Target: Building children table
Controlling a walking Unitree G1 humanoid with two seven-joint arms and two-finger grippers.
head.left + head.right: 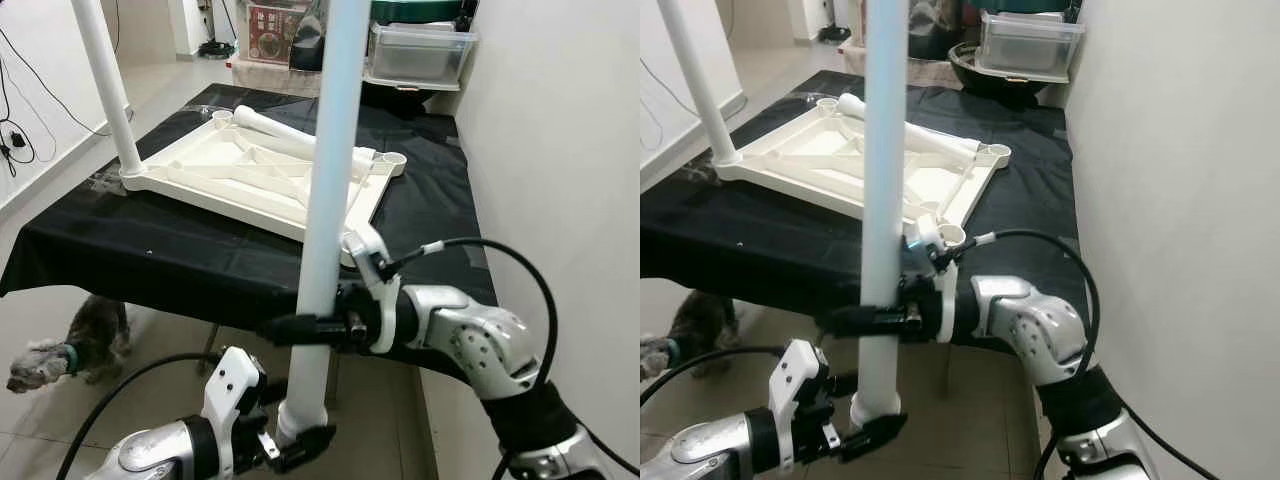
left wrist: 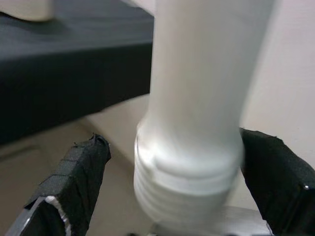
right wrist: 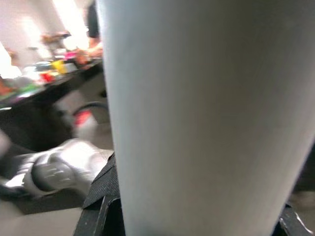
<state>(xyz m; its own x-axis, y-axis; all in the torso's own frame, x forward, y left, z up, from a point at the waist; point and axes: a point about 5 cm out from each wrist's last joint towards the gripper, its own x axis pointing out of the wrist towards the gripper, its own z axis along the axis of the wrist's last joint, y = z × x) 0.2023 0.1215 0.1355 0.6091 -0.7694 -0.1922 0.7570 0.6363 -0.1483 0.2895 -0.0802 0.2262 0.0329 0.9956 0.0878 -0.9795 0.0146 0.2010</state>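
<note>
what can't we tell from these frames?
- Top of the held leg: cut off by the upper edge in both eye views.
- One right pincer fingertip: behind the leg in the eye views; the right wrist view is blurred.
- Near socket of the tabletop: partly behind the right wrist.
- Dog: partly under the black cloth.
- Left pincer contact with the leg's threaded end: blurred.

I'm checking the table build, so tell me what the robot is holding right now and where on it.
The right hand holds one white table leg, upright, around its lower shaft; the left hand is open around its threaded bottom end.
</note>
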